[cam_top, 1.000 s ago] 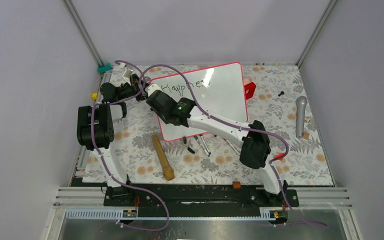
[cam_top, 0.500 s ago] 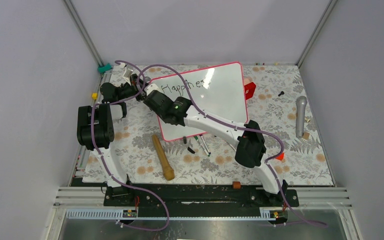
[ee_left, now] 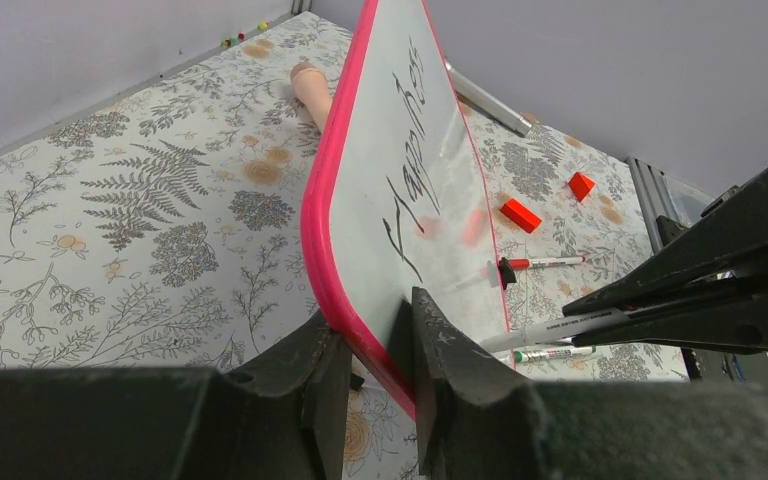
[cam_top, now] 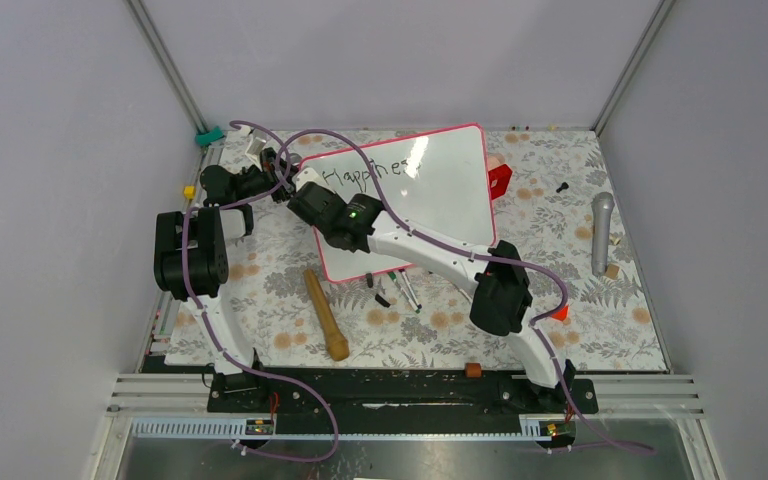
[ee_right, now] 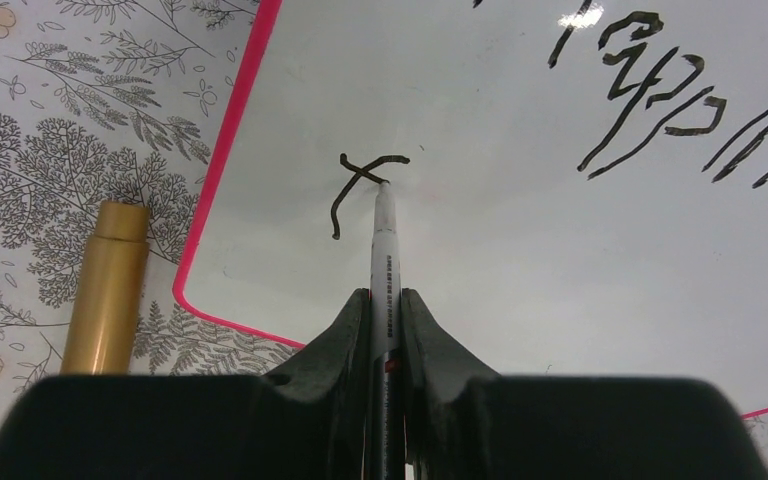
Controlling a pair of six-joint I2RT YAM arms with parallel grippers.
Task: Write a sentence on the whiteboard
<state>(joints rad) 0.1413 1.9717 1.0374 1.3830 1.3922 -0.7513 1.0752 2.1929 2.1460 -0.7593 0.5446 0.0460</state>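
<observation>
The whiteboard (cam_top: 430, 195) with its pink-red frame lies tilted on the floral table. Its first line (cam_top: 372, 168) reads roughly "Happines". My left gripper (ee_left: 375, 345) is shut on the board's frame (ee_left: 322, 215) at its far-left corner (cam_top: 285, 172). My right gripper (ee_right: 385, 305) is shut on a grey marker (ee_right: 385, 250). The marker's tip touches the board at a fresh "f"-like stroke (ee_right: 358, 185) below the first line. In the top view the right gripper (cam_top: 305, 195) sits over the board's left part.
A wooden rolling pin (cam_top: 326, 313) lies in front of the board, with loose markers (cam_top: 400, 290) beside it. Red blocks (cam_top: 500, 180) sit at the board's right edge. A grey microphone (cam_top: 600, 232) lies at the far right. Red and green markers (ee_left: 545, 263) show past the board.
My right arm has shifted slightly left and towards the board's left edge; the elbow moved left. The left arm and the board have stayed put.
</observation>
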